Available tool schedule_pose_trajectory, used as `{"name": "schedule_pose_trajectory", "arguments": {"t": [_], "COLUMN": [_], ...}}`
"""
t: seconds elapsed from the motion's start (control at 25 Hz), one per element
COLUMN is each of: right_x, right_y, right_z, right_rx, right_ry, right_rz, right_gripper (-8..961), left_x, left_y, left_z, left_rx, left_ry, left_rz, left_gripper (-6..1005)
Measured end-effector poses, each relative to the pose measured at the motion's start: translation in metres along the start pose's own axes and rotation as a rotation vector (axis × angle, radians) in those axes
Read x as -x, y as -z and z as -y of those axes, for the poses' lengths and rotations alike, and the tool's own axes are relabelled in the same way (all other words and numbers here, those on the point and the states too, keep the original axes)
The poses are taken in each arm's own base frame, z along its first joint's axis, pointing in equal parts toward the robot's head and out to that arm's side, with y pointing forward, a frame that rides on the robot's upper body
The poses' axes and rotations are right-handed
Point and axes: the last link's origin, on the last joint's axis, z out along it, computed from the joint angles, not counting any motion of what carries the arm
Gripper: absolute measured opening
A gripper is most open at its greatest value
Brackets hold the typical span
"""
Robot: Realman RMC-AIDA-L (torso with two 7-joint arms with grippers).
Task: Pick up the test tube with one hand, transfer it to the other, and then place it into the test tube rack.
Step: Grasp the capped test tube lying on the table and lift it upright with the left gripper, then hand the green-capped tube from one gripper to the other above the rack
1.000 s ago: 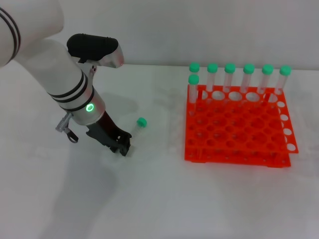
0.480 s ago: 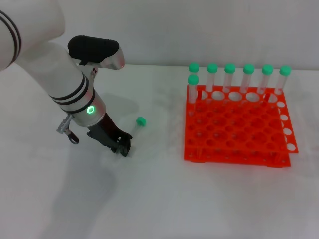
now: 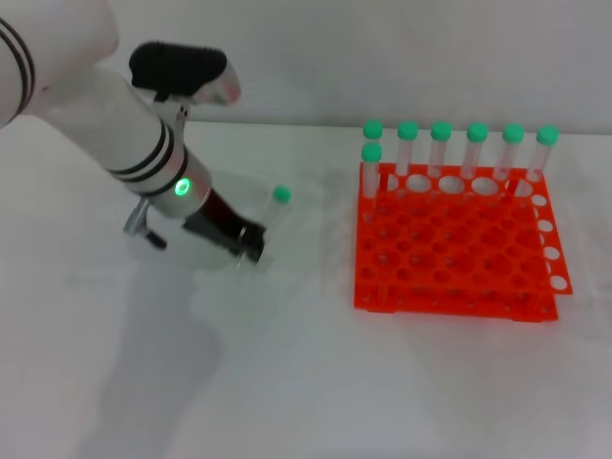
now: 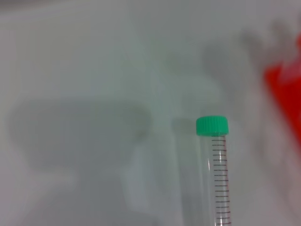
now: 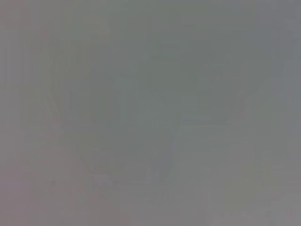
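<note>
My left gripper [image 3: 251, 245], a black claw on the thick white arm with a green light, is shut on the lower end of the test tube [image 3: 269, 216]. The clear tube slants up from the claw, its green cap [image 3: 280, 194] uppermost, lifted off the white table. In the left wrist view the tube [image 4: 218, 179] with its graduation marks and green cap [image 4: 212, 126] stands out over the table. The orange test tube rack [image 3: 449, 304] stands to the right of the gripper, apart from it. The right gripper is out of view; the right wrist view shows only blank grey.
Several other green-capped tubes [image 3: 441, 143] stand upright along the rack's back row, with one [image 3: 371, 164] at its back left corner. A blurred orange edge of the rack [image 4: 286, 89] shows in the left wrist view. White table surface [image 3: 287, 382] lies all around.
My left gripper has closed on the tube and moved up and slightly right, lifting it off the table; the green cap now sits higher and farther back.
</note>
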Motion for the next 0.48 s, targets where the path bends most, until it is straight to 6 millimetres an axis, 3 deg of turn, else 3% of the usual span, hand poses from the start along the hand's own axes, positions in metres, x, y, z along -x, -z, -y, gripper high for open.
{"name": "schedule_pose_trajectory", "arguments": {"t": [0.04, 0.28, 0.48], "right_x": [0.0, -0.001, -0.002], "right_y": [0.0, 0.0, 0.002], "right_z": [0.0, 0.001, 0.003], "right_rx": [0.0, -0.004, -0.008], "right_ry": [0.0, -0.02, -0.067], "right_rz": [-0.001, -0.007, -0.009], "right_gripper": [832, 832, 832], "left_x": [-0.011, -0.029, -0.019], "left_y": [0.001, -0.001, -0.004], "left_z": [0.001, 0.013, 0.031], "left_rx": [0.009, 0.039, 0.108], "left_ry": [-0.008, 0.039, 0.154], "left_rz": [-0.078, -0.37, -0.666], "left_gripper": [196, 197, 199]}}
